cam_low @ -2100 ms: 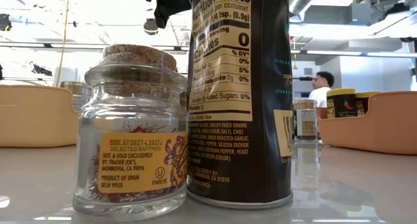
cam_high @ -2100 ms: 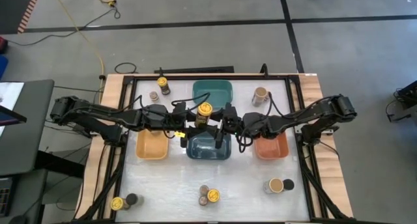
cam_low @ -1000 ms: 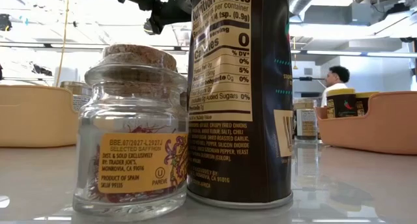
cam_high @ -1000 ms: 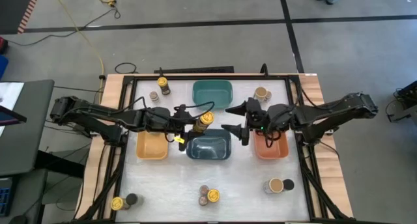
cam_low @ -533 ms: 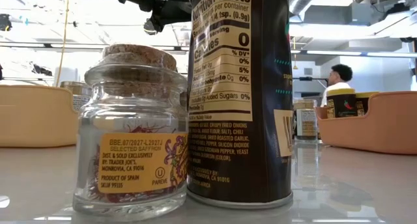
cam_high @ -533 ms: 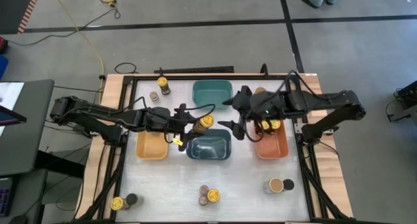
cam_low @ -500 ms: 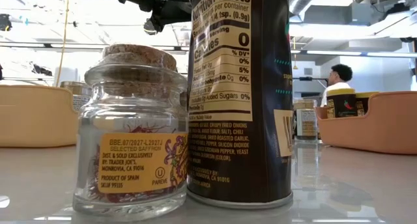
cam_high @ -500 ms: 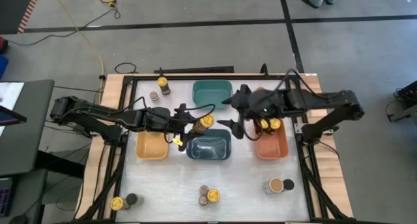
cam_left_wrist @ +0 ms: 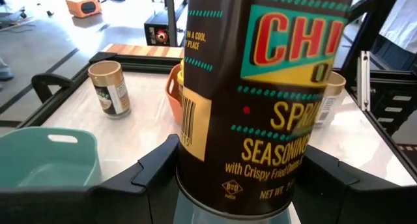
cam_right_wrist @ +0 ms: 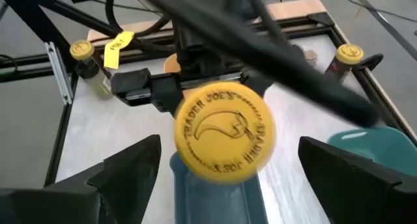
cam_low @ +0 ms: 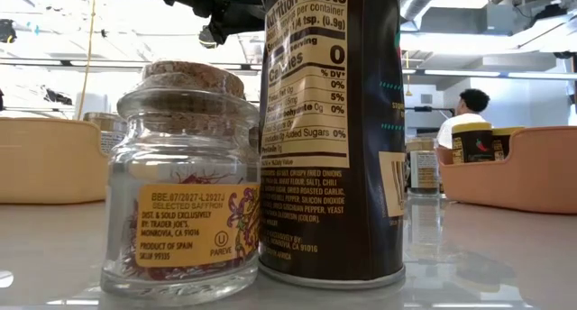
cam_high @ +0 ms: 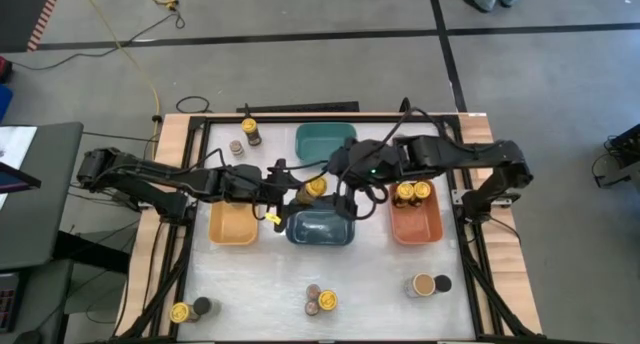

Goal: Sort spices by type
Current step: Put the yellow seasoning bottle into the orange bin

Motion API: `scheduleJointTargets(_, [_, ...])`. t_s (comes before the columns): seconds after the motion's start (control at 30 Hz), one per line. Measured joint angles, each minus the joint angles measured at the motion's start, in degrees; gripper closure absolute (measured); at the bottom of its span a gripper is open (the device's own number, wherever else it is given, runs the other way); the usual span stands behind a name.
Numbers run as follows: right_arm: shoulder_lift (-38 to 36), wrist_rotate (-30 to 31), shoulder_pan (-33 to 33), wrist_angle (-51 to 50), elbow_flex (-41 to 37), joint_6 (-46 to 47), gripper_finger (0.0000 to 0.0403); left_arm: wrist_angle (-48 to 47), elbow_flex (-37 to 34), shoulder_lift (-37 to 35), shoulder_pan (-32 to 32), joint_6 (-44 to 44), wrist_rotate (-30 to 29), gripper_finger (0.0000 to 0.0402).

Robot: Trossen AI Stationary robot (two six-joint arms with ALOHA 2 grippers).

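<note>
A dark brown spice jar with a yellow lid point(cam_high: 316, 187) hangs above the far edge of the dark-blue bin point(cam_high: 321, 229), with my left gripper point(cam_high: 302, 193) shut on it. Its label fills the left wrist view point(cam_left_wrist: 260, 87). My right gripper point(cam_right_wrist: 228, 146) is open and slants down over the jar. Its fingers stand on either side of the yellow lid point(cam_right_wrist: 223, 133) without touching it. Two more yellow-lidded jars point(cam_high: 413, 192) stand in the orange bin point(cam_high: 415, 224). My left gripper pinches the jar's lower body point(cam_left_wrist: 195, 178) between its two fingers point(cam_left_wrist: 153, 175), one on each side. The fingers come in about level from the table's left. The jar stands roughly upright, lid up, lifted clear of the table and the bins.
A yellow bin point(cam_high: 233, 225) and the orange bin flank the middle. Loose jars stand at the far left point(cam_high: 250, 131), near left point(cam_high: 181, 311), near middle point(cam_high: 320, 300) and near right point(cam_high: 424, 284). A cork-topped glass jar point(cam_low: 185, 175) and a dark jar point(cam_low: 329, 130) block the low view.
My right gripper has moved only a little sideways over the table's middle, rising and tipping further down. It now stands over the held jar's lid, still open. My left gripper has kept the jar in place.
</note>
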Motion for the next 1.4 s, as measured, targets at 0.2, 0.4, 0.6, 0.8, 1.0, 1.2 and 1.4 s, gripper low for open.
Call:
scheduleJointTargets(0.2, [-0.6,0.0,0.0,-0.5,0.0,0.2,0.0014,0.0,0.0,0.0,0.0,-0.1,0.1,0.0178])
scheduleJointTargets(0.4, [0.0,0.0,0.2,0.4,0.0,0.7,0.0014,-0.1,0.0,0.0,0.0,-0.2,0.1,0.0178])
scheduleJointTargets(0.6, [1.2,0.0,0.4,1.8,-0.1,0.8,0.0014,-0.1,0.0,0.0,0.0,-0.6,0.2,0.0178])
scheduleJointTargets(0.8, [2.1,0.0,0.3,2.0,0.0,0.2,0.0019,-0.1,0.0,0.0,0.0,-0.6,0.2,0.0178])
scheduleJointTargets(1.0, [2.5,0.1,0.3,3.0,0.0,-1.2,0.0055,-0.1,0.0,0.0,0.0,-0.6,0.2,0.0178])
scheduleJointTargets(1.2, [2.6,0.1,-0.2,3.7,0.0,-1.3,0.0106,-0.1,0.0,0.0,0.0,-0.7,0.1,0.0178])
scheduleJointTargets(1.4, [2.6,0.2,-0.4,3.7,0.0,-1.3,0.0126,-0.1,0.0,-0.1,0.0,-0.8,0.1,0.0178])
